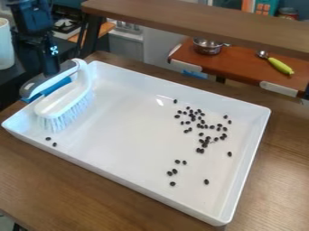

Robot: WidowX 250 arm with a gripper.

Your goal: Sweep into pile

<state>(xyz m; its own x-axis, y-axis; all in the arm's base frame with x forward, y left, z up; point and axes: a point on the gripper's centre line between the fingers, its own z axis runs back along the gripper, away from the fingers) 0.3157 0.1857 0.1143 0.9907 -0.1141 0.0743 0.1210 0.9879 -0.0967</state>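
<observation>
A white tray (127, 140) sits on the wooden worktop (48, 180). The tool (50, 67) is at the handle of a white brush (60, 101), whose bristles point down inside the tray's left end. Most dark beans (206, 141) lie scattered in the right half, a few looser toward the near side; two lie near the bristles.

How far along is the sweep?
Not started yet, I'd say: most dark beans sit in a loose cluster on the tray's right side. In hand: nothing yet; the brush is just below the gripper, at the left end. Left: two strays near the bristles, scattered ones near the front, and tightening the cluster.
</observation>
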